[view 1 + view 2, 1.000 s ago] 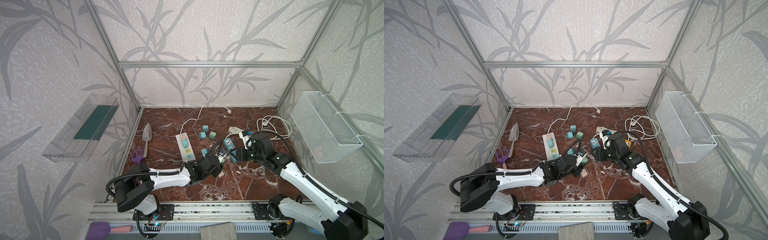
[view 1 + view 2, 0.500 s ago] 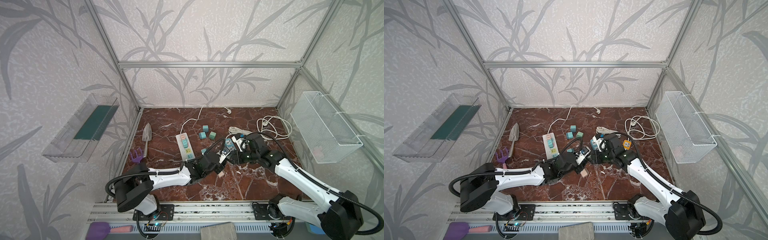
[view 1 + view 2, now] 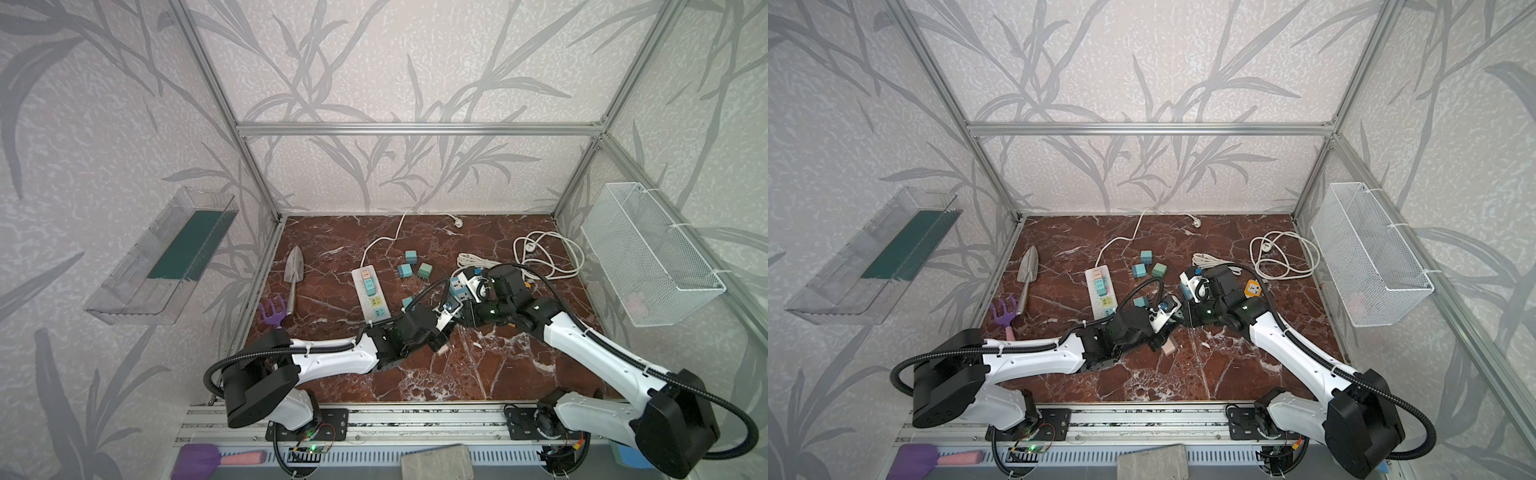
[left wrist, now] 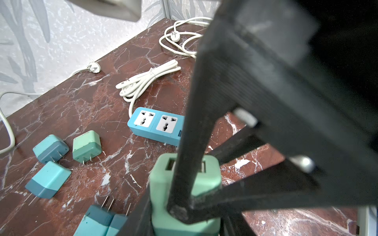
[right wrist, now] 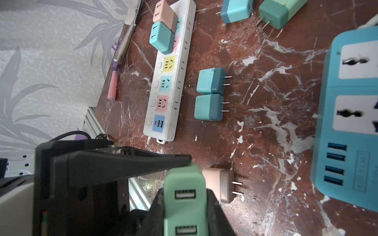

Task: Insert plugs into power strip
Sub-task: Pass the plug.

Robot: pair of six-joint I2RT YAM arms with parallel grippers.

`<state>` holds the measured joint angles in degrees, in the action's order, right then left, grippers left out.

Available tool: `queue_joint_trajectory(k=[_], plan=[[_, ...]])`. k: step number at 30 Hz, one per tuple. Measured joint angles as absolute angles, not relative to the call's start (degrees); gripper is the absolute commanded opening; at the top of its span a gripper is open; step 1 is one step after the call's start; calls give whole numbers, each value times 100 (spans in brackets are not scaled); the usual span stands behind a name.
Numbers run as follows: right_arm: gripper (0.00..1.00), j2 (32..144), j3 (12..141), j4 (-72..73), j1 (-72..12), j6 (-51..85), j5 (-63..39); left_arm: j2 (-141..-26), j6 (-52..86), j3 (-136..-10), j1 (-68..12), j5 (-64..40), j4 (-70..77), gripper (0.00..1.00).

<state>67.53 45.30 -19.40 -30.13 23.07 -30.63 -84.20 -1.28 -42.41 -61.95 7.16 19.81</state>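
Near the middle of the desk, held above it: a green plug, gripped by both claws at once. Pinched on two opposite sides by the right claw, closed tight on it, with the plug's USB end turned toward that wrist's camera. Met from the left by the left claw, likewise closed on the plug, with one finger pressed against a side that the right claw leaves free (second finger hidden behind the plug). Prongs out of sight.

Just nearer than the claws, flat on the desk: a loose pink plug on its side, close under the green plug. Left of the claws, two teal plugs side by side and touching, prongs pointing away from the white power strip. Farther back, three more loose plugs, two teal and one green, close together.

White power strip lying near-to-far, left of all these, with a seated pink plug and a seated teal plug next to each other in its far sockets. Just beyond the claws, a blue power strip flat on the desk, its two visible sockets unfilled, with a bundled white cord behind it.
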Motion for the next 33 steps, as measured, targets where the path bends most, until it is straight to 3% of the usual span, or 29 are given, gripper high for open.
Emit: queue_joint_trajectory(k=[1, 3, 8, 25, 33], plan=[[0, 6740, 4530, -1940, -3013, 2303, -3061, -8414, -128, -4241, -6204, 738, 1988, 20], [0, 6711, 4530, -1940, -3020, 2298, -3055, -8392, -130, -4239, -6217, 777, 1988, 39], [0, 6543, 4530, -1925, -3050, 2390, -2910, -8254, -156, -4224, -6241, 1037, 1975, 56], [0, 6351, 4624, -1822, -3376, 2541, -1743, -6416, -30, -3667, -6086, 3199, 1640, 76], [0, 7030, 5092, -1500, -4167, 2473, -906, -5172, 1485, -3938, -4145, 3618, -141, 76]])
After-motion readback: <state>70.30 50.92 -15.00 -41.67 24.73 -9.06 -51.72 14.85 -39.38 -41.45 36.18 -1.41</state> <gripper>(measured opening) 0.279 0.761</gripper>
